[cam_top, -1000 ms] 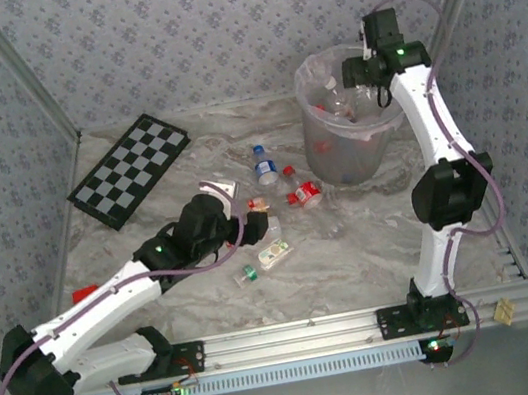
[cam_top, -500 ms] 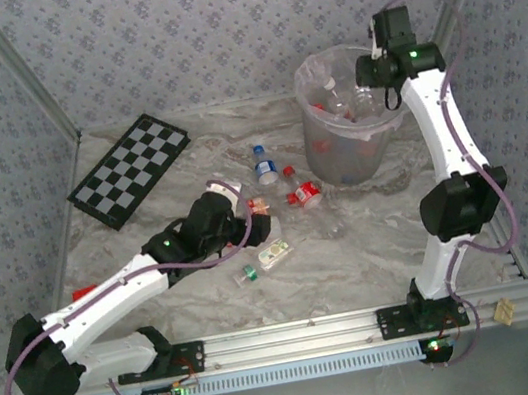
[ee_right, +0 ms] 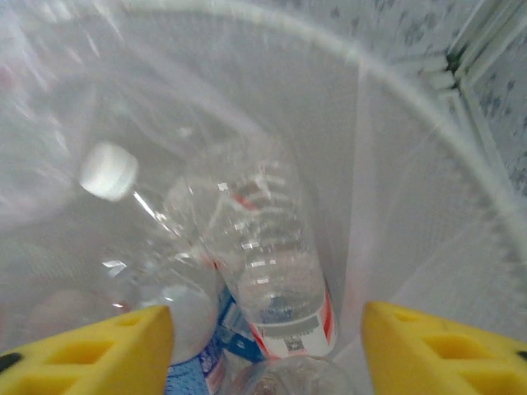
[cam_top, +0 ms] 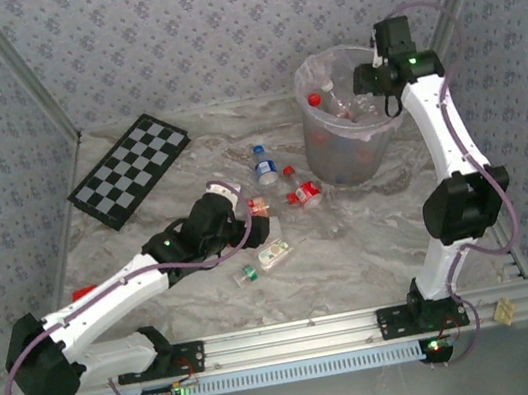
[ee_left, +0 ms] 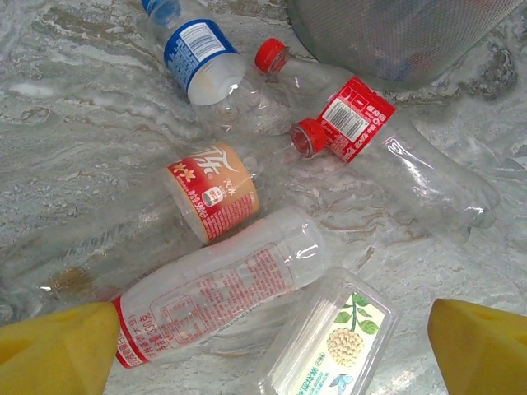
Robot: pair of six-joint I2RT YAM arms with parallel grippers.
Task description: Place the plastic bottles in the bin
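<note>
Several bottles (cam_top: 304,194) lay on your marbled surface (cam_top: 373,240) beside the bin (cam_top: 331,161), wallpaper (cam_top: 216,33) behind; left hand (ee_left: 272,337), right hand (ee_right: 268,329) both spread.

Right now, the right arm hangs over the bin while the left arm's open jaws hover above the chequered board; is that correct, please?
Not quite: the left wrist view shows the open jaws of the left arm above loose plastic bottles on the table, not the chequered board. The right arm does hang over the bin.
</note>
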